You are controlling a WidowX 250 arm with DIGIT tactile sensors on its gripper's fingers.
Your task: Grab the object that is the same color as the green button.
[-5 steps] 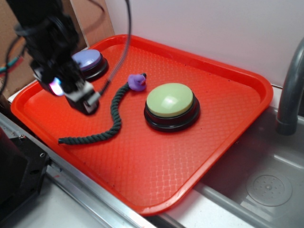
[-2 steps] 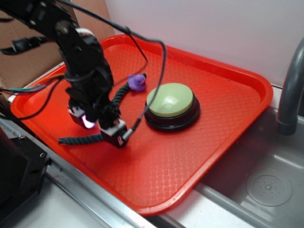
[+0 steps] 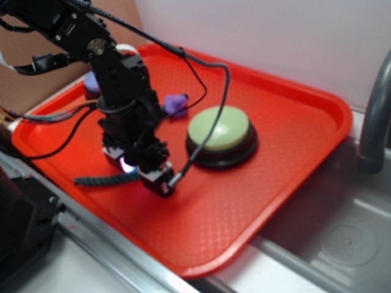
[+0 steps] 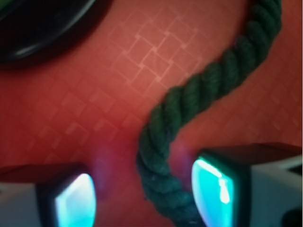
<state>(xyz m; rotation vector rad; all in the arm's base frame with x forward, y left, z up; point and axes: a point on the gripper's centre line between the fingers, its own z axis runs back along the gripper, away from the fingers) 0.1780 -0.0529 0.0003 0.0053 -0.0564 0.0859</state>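
The dark green twisted rope (image 4: 199,99) lies wavy on the red tray (image 3: 256,201). In the exterior view only its near end (image 3: 98,180) and the purple rubber duck at its far end show; the arm hides the rest. My gripper (image 3: 143,174) is down at the tray, open, with the rope between its two glowing fingertips (image 4: 215,189), nearer the right one. In the wrist view the gripper (image 4: 144,198) straddles the rope's lower bend. The pale yellow-green dome button (image 3: 218,128) on its black base stands just right of the gripper; its base edge shows top left in the wrist view (image 4: 42,33).
The purple dome button (image 3: 91,82) is at the tray's back left, mostly hidden by the arm. A steel sink (image 3: 342,238) and a grey faucet pipe (image 3: 372,116) are right of the tray. Cables hang from the arm over the tray.
My gripper has moved right and toward the front of the tray, from beside the purple button to low over the rope's lower bend.
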